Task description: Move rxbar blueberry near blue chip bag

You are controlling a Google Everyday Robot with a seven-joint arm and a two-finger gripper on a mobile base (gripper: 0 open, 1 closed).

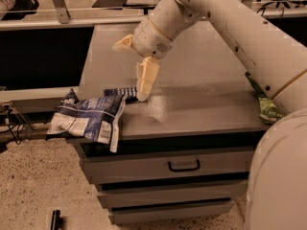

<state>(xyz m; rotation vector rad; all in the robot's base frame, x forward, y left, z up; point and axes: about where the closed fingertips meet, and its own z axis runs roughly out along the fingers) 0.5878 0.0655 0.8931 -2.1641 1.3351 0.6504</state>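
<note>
Gripping: your claw grasps nothing; its two fingers are spread wide, one cocked up to the left, the other pointing down at the table.
Claw position: above the table's front left part, with the lower fingertip at the right end of the rxbar blueberry; you cannot tell whether it touches.
Rxbar blueberry: lies flat on the table, its left end against the top edge of the blue chip bag.
Blue chip bag: crumpled, draped over the table's front left corner, partly hanging off.
Around: a green bag sits at the table's right edge, well apart from the bar, partly behind the arm; a drawer handle shows below.
In the way: only the lowered finger stands beside the bar.
</note>
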